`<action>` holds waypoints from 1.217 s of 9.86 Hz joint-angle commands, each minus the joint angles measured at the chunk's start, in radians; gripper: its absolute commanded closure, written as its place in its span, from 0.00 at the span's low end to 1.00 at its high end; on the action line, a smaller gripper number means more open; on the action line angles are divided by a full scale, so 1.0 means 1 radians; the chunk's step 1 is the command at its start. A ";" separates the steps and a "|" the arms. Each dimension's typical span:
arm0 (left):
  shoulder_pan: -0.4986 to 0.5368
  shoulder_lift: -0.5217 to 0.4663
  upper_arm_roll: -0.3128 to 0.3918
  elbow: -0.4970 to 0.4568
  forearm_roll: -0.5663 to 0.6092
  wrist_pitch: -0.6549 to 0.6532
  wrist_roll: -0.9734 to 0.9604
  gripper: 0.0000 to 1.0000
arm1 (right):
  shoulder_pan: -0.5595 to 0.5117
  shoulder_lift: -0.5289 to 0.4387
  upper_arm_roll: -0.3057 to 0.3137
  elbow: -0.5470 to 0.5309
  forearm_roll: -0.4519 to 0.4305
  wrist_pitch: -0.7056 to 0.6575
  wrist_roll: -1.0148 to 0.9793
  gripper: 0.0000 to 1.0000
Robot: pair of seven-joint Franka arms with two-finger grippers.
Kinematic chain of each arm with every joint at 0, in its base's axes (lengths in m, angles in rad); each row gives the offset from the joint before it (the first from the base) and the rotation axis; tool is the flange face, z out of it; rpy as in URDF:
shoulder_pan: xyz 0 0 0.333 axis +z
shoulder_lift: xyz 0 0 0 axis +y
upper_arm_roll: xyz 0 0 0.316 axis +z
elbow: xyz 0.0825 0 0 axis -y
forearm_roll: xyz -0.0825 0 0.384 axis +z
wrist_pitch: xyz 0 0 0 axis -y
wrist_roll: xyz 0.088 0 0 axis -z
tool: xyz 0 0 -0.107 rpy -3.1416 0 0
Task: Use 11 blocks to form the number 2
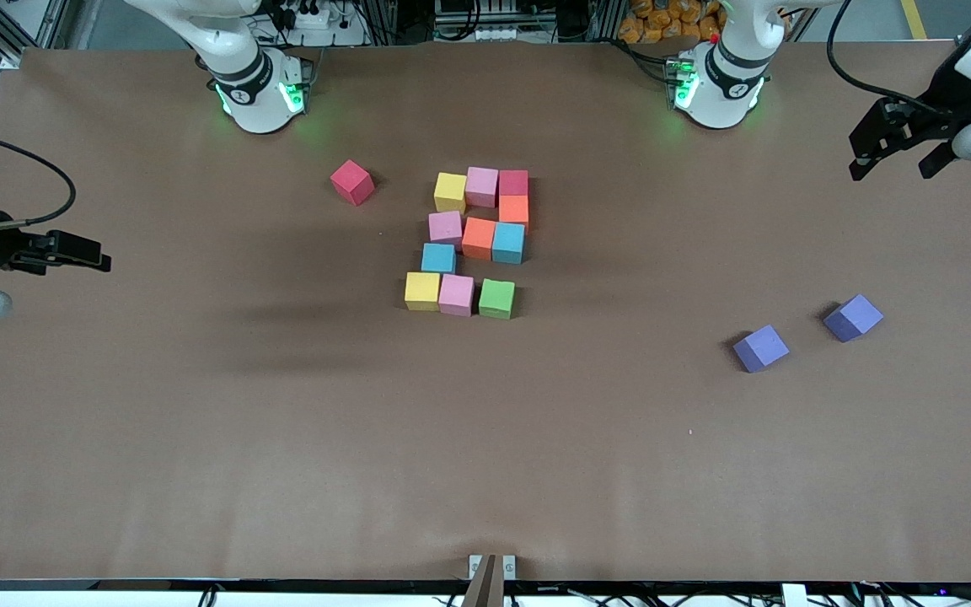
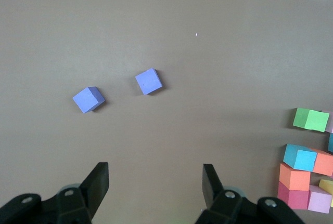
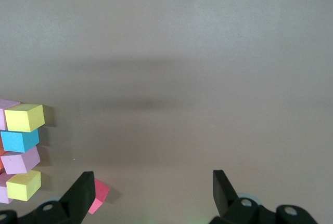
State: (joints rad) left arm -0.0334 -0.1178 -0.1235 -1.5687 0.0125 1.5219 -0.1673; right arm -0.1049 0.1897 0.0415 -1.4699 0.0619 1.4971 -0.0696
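**Block digit stands at mid-desk, one red cube apart**

The number 2 point(image 1: 477, 243), built of multicoloured blocks set edge to edge, lies at the middle of the brown desk point(image 1: 199, 438), its long axis running from the robots' bases toward the front camera. Its top row, nearest the bases, reads yellow block point(image 1: 450, 191), pink block point(image 1: 481, 185) and a dark pink-red block point(image 1: 513, 182). An orange block point(image 1: 514, 211) sits just below that; the middle row holds a pink block point(image 1: 445, 228), an orange block point(image 1: 479, 238) and a light blue block point(image 1: 508, 243). A second light blue block point(image 1: 438, 257) links down to the foot row of yellow point(image 1: 422, 290), pink point(image 1: 456, 295) and green point(image 1: 496, 298), nearest the camera. The green block stands a sliver apart from its pink neighbour.

A lone red block point(image 1: 352, 182) rests tilted near the top row, toward the right arm's end. Two purple cubes point(image 1: 760, 348) point(image 1: 853, 318) lie well apart from the digit toward the left arm's end, near one another.

The left hand point(image 1: 894, 160) hangs released and empty over the left arm's edge of the desk; the right hand point(image 1: 85, 253) waits at the right arm's edge, fingers spread wide, grasping nothing.
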 commanded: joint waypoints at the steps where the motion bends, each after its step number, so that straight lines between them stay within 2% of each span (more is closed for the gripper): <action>1: 0.012 -0.016 -0.005 -0.014 -0.014 -0.006 0.019 0.19 | -0.022 0.011 0.014 0.028 0.012 -0.023 0.007 0.00; 12: 0.020 0.001 -0.004 -0.019 -0.009 0.027 0.025 0.19 | -0.021 0.007 0.015 0.028 0.015 -0.023 0.007 0.00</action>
State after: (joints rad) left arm -0.0275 -0.1048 -0.1245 -1.5783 0.0124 1.5448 -0.1644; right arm -0.1075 0.1934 0.0454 -1.4622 0.0620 1.4903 -0.0696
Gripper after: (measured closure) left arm 0.189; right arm 0.000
